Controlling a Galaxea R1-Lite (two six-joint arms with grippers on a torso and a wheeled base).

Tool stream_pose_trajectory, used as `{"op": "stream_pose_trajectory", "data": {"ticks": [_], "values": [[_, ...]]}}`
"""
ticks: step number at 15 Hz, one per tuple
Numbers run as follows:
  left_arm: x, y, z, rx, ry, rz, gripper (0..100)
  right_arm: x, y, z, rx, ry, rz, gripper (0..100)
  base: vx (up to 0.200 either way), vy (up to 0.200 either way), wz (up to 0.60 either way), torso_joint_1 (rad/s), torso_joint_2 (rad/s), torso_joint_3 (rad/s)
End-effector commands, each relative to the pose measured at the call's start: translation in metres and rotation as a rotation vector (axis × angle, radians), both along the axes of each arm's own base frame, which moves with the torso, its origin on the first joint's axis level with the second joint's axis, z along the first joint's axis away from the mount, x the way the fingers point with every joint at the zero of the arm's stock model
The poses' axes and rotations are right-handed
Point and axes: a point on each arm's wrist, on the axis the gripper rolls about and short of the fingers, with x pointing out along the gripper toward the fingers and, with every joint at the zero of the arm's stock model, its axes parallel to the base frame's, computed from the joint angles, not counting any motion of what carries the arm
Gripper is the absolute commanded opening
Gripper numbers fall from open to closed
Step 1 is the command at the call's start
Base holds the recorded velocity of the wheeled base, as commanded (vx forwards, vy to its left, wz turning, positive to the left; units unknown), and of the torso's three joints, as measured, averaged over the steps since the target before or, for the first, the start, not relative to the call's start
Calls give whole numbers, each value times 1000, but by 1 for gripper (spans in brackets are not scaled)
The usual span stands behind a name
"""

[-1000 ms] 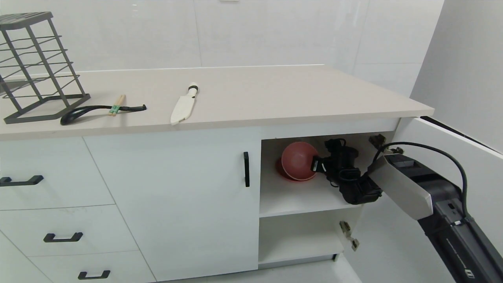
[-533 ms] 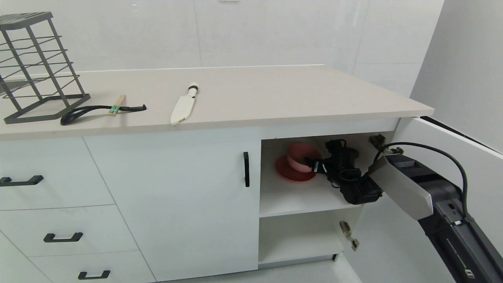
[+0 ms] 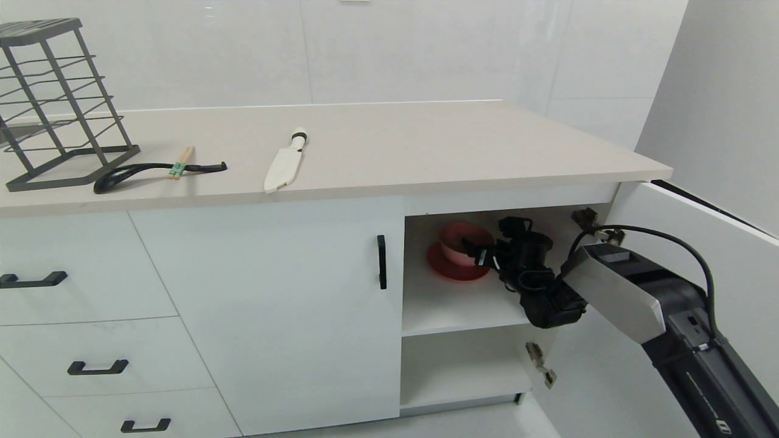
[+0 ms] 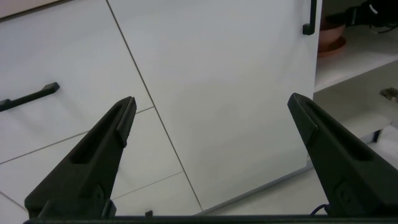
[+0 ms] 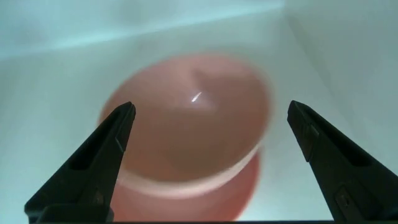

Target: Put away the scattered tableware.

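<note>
The right gripper [image 5: 210, 111] stands spread wide, gripping nothing, its two fingers flanking a pink bowl [image 5: 193, 124] without visibly touching it. The bowl sits upright on a red plate [image 3: 450, 271], stacked at the back of the upper shelf [image 3: 456, 307] of the open cupboard. The right arm reaches in past the swung-out cupboard door [image 3: 742, 243].

Judging by this, the bowl is stowed and the step in hand is to clear out. It should go best if the fingers stay apart and the wrist draws straight back along the line of the forearm. Keep it level, so that neither fingertip clips the bowl's rim and drags it off the plate. Watch the door edge and its hinge on the way out.

The left gripper [image 4: 211, 102] also hangs parted and empty, facing the closed cupboard fronts.

On the countertop [image 3: 426, 140] tableware is left to stow. A sheathed white knife [image 3: 283, 164] lies near the front edge. A black ladle [image 3: 122, 175] lies with a pair of chopsticks [image 3: 181, 163] across its handle, just beside a dark wire rack [image 3: 55, 103].
</note>
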Motion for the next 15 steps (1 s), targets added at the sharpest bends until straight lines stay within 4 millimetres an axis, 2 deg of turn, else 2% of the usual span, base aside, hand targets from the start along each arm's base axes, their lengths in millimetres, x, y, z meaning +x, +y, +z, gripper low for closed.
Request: {"op": "stream_pose_trajectory", "data": {"ticks": [1, 2, 3, 4, 5, 6, 8, 9, 11, 13, 14, 15], "values": [[0, 0, 0, 1, -1, 0, 100, -15, 15, 10, 0, -3, 40, 100, 0, 0, 0, 0, 0, 0], [0, 0, 0, 1, -1, 0, 100, -24, 19, 20, -2, 9, 59, 100, 0, 0, 0, 0, 0, 0], [0, 0, 0, 1, -1, 0, 100, -25, 20, 21, -2, 9, 60, 100, 0, 0, 0, 0, 0, 0], [0, 0, 0, 1, -1, 0, 100, -48, 32, 42, -5, 27, 129, 100, 0, 0, 0, 0, 0, 0], [0, 0, 0, 1, -1, 0, 100, -53, 33, 45, -6, 35, 135, 100, 0, 0, 0, 0, 0, 0], [0, 0, 0, 1, -1, 0, 100, -80, 40, 58, -17, 78, 181, 100, 0, 0, 0, 0, 0, 0], [0, 0, 0, 0, -1, 0, 100, -112, 44, 64, -25, 98, 224, 100, 0, 0, 0, 0, 0, 0], [0, 0, 0, -2, 0, 0, 100, -141, 47, 64, -50, 143, 262, 100, 0, 0, 0, 0, 0, 0], [0, 0, 0, -2, 0, 0, 100, -176, 40, 71, -106, 150, 306, 100, 0, 0, 0, 0, 0, 0], [0, 0, 0, -5, 0, 1, 100, -214, 26, 91, -115, 166, 356, 100, 0, 0, 0, 0, 0, 0], [0, 0, 0, -5, 0, 1, 100, -216, 25, 91, -115, 167, 356, 100, 0, 0, 0, 0, 0, 0], [0, 0, 0, -8, 1, 2, 100, -247, 10, 122, -104, 135, 360, 100, 0, 0, 0, 0, 0, 0]]}}
